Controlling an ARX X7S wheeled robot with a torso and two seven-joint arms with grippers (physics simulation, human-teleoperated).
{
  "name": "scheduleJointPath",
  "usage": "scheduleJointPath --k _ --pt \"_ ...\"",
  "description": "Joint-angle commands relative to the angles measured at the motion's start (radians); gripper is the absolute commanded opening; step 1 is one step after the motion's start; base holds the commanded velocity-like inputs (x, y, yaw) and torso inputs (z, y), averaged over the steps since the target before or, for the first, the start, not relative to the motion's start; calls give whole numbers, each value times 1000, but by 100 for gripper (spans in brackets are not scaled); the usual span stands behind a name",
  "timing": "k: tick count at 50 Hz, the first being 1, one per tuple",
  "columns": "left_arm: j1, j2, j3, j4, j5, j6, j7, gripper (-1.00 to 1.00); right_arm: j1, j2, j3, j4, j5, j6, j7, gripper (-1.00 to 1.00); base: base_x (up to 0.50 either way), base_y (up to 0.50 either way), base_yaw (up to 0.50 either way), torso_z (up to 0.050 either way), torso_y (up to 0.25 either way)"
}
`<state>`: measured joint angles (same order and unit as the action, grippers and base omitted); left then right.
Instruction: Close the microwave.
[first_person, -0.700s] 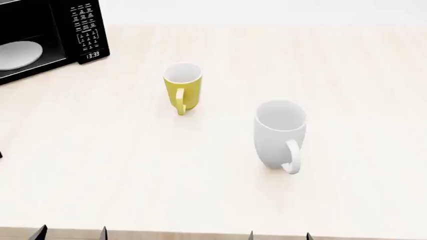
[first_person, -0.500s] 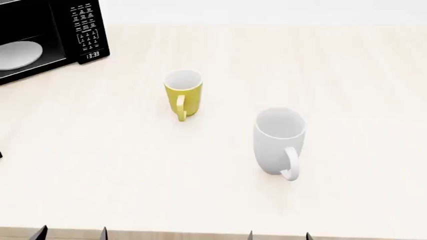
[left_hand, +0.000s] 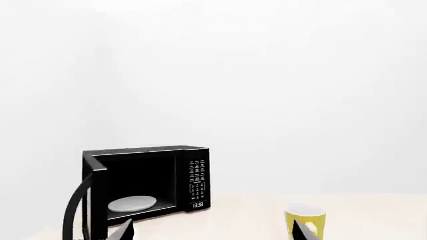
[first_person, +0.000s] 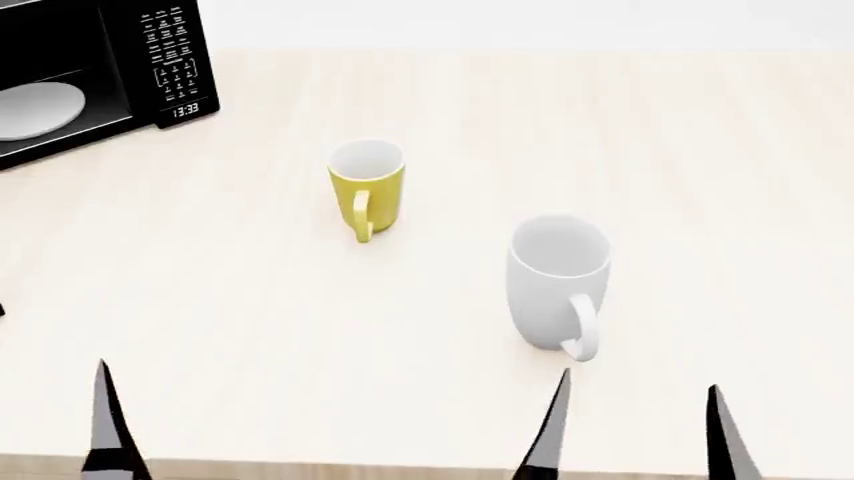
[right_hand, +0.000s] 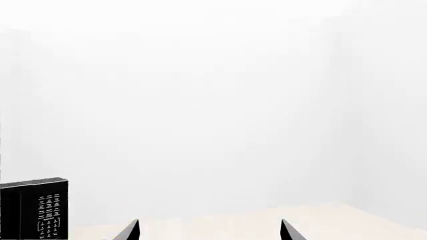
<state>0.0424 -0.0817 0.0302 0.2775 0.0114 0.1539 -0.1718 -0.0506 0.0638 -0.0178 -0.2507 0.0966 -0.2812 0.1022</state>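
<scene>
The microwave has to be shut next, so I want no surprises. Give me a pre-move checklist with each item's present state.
1. Door of the microwave open and needing a push: ok, it is swung wide in the left wrist view, with the turntable plate exposed.
2. Nothing in the cavity but the plate: ok as far as the views show.
3. Left tool empty, fingers apart: ok.
4. Right tool empty, fingers apart: ok.
5. Yellow mug and white mug outside the door's swing: ok, both stand on the table well to the right of the oven.
6. Contact with the door: not ok, neither tool touches it.
</scene>
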Motion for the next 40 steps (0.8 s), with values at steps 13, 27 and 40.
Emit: scheduleJointPath --k 13,27,40 --pt "50 -31 -81 353 77 159 -128 100 -45 21 51 -218 -17 -292 67 100 0 0 0 0 0" --pt "53 -48 -66 333 82 168 -149 100 -55 39 29 -215 -62 -300 87 100 10 186 0 0 0" --pt "52 -61 -52 327 79 159 -164 100 -51 55 11 -200 -68 -293 104 100 53 500 0 0 0"
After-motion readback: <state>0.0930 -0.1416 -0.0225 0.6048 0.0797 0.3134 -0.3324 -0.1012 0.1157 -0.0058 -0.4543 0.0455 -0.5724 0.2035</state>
